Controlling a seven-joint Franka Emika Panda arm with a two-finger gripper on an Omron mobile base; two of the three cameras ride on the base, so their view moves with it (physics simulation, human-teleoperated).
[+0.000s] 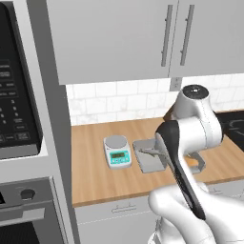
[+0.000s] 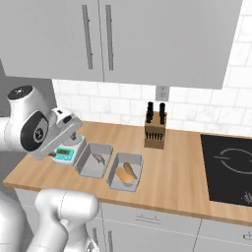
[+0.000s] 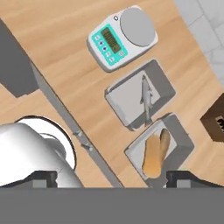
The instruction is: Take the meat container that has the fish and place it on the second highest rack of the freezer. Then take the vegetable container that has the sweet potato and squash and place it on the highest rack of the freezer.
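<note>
Here, in the left base view, the arm hides only the right edge of the meat container (image 1: 148, 157), which sits just right of the kitchen scale (image 1: 117, 151) on the wooden counter (image 1: 95, 176). The right base view adds the vegetable container (image 2: 125, 172) beside the fish tray, a knife block (image 2: 154, 129) and a black cooktop (image 2: 229, 167). From the hand view, the gripper (image 3: 111, 179) hangs released above both trays; the fish (image 3: 145, 99) lies slantwise.

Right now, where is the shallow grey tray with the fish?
The shallow grey tray with the silver fish sits on the wooden counter, between the white kitchen scale and the matching tray of orange food.
</note>
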